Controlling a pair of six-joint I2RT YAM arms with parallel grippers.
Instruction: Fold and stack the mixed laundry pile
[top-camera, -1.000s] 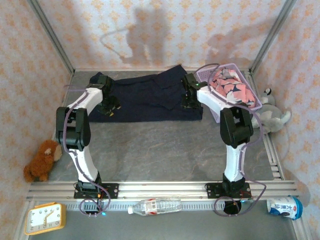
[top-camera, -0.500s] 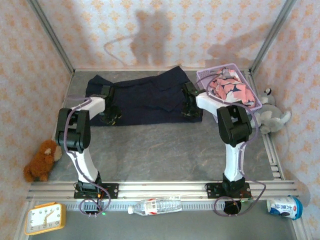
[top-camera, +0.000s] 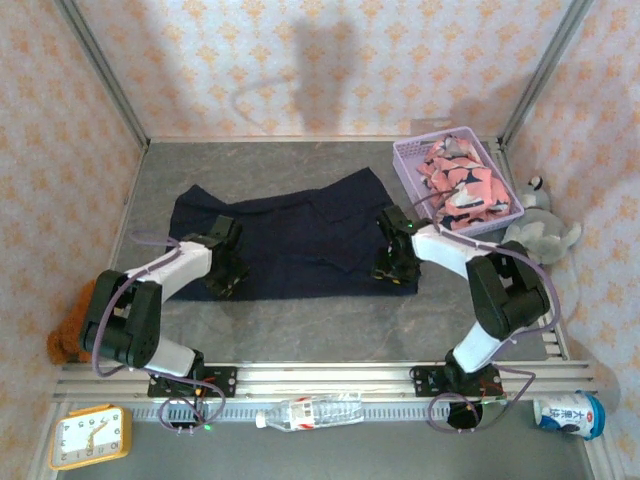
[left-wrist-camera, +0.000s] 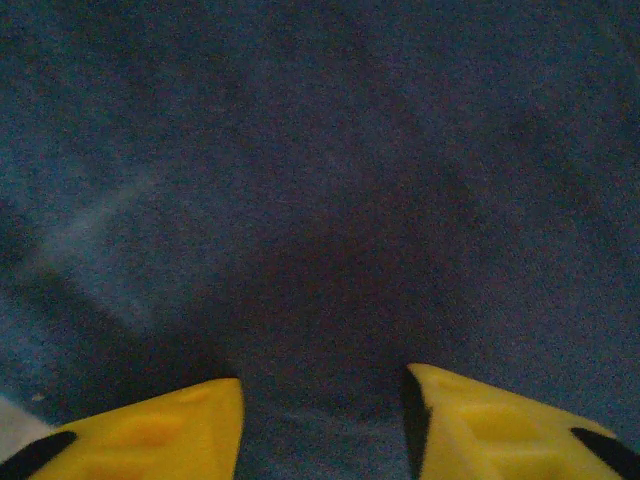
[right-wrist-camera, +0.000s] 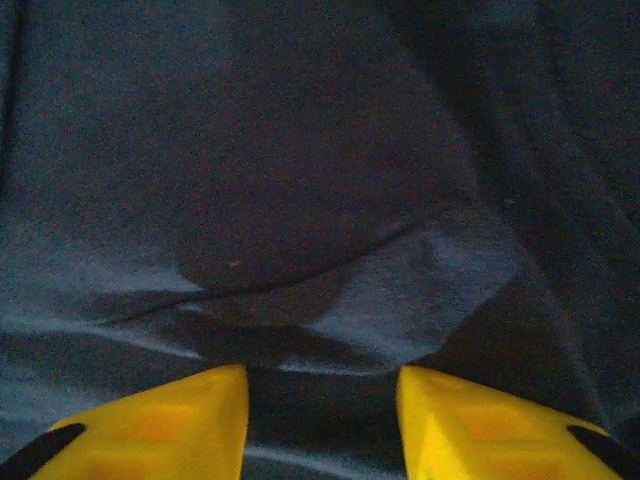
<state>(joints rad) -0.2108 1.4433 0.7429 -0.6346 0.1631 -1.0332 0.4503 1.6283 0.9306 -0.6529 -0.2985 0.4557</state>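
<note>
Left end effector (left-wrist-camera: 322, 398) and right end effector (right-wrist-camera: 322, 388) both released, jaws parted, low over the navy cloth (top-camera: 300, 235) spread across the bench (top-camera: 330, 315).

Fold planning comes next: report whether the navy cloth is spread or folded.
Mostly spread: the navy cloth lies wide and flat on the table, wrinkled, one crease near its right edge.
</note>
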